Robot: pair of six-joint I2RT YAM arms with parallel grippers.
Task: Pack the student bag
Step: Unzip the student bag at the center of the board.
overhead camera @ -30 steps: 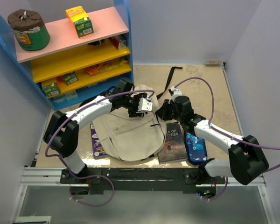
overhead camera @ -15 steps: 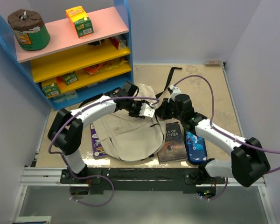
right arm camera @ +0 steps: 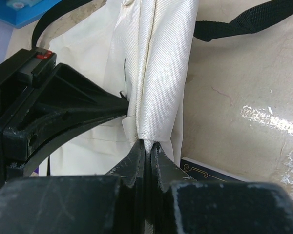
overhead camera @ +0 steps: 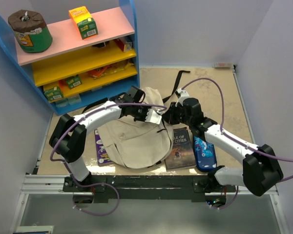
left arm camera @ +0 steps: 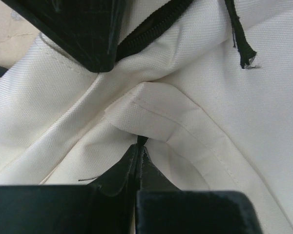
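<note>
Along the right edge of the large floppy cream fabric backpack [overhead camera: 132,141], left gripper [left arm camera: 139,145] pinched a black zipper pull and right gripper [right arm camera: 147,143] a fold, jaws closed; its bulk lay leftward.

Dark book [overhead camera: 180,148] and blue pencil case [overhead camera: 204,154] on the table [overhead camera: 210,83], colourful shelf [overhead camera: 88,58] far left

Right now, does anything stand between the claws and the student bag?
Nothing visible does. The left claw is shut on a black zipper pull and the right claw on a cream fabric fold of the student bag, close together near its far right edge.
</note>
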